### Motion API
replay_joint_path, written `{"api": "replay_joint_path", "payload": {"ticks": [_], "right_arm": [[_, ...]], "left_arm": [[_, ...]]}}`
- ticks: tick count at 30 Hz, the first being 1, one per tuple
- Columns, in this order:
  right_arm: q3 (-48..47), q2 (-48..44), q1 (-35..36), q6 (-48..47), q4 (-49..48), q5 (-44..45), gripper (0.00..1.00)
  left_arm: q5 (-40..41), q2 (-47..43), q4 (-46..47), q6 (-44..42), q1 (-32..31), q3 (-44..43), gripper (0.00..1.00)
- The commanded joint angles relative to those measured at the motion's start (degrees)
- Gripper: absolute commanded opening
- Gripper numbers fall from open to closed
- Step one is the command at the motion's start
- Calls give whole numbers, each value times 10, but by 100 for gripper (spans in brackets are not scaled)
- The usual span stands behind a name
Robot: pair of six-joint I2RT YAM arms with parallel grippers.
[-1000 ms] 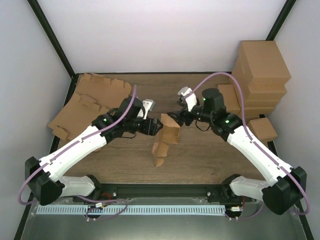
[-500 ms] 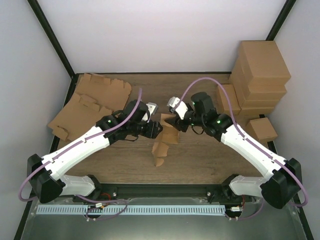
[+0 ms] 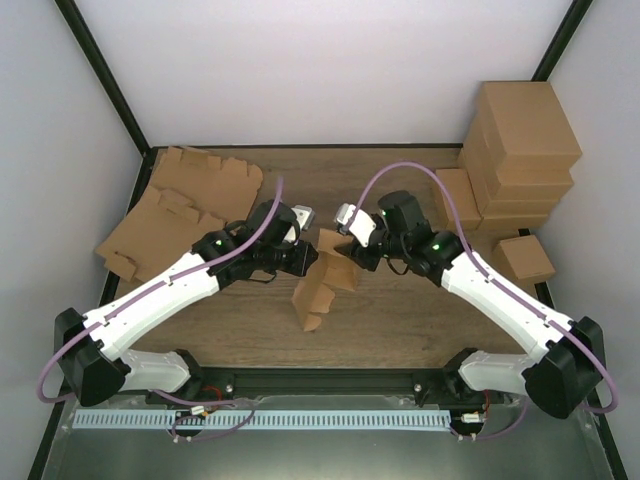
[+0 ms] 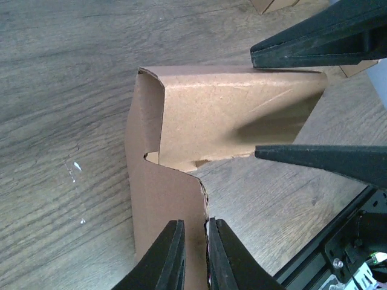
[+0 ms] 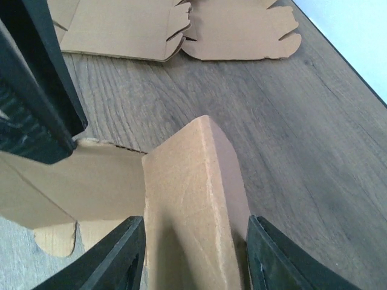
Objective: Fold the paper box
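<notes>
Left wrist cam: left pincer [image 4: 195, 222] pressed together on a thin edge of the box [image 4: 230, 115], pinching one panel near the notch. Right pincer [image 5: 195, 219] straddles a folded-up panel, fingers wide, both seemingly against its sides; can't tell whether it's actually squeezing. Vs 1 s ago, the right arm has swung in from the cartons side and closed on the box, and the box's near end has slid a bit left w/ the piece leaning more. So prob. mid-fold: one wall bent up along its crease, the other arm bracing, flaps and tabs not tucked yet, nowhere near a closed shape. Box sits mid-worktop between the two arms, partly lifted, lower end touching the wood. Worktop [image 3: 400, 320] is dark wood-grain. More flat blanks [image 3: 190, 200] lie at far left, overhanging the edge; stacked cartons [image 3: 525, 140] at far right. Plain white walls [image 3: 330, 70] w/ dark corner posts around it.
</notes>
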State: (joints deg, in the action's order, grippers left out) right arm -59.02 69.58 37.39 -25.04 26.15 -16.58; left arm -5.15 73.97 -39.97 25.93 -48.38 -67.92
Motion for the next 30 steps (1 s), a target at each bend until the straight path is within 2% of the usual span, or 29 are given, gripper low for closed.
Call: {"api": "replay_joint_path", "payload": {"ticks": [1,4,7,11,17,30], "right_arm": [[-4,-23,9,-12,10,15,52],[-12,-36,8,-8,0,8,63],[-33,-26,9,-12,11,5,64],[-60,6,9,-25,41,11,57],[-65,19,9,-30,59,5,50],[-31,4,48,-19,85,53,47]], "left_arm": [[10,-13,-9,4,-2,-1,13],[6,-16,-9,4,-2,-1,12],[10,-19,-13,3,-2,-3,10],[10,-22,-12,3,-2,-2,5],[4,-28,-7,1,-2,-6,4],[13,-24,-5,-11,-2,-16,4]]}}
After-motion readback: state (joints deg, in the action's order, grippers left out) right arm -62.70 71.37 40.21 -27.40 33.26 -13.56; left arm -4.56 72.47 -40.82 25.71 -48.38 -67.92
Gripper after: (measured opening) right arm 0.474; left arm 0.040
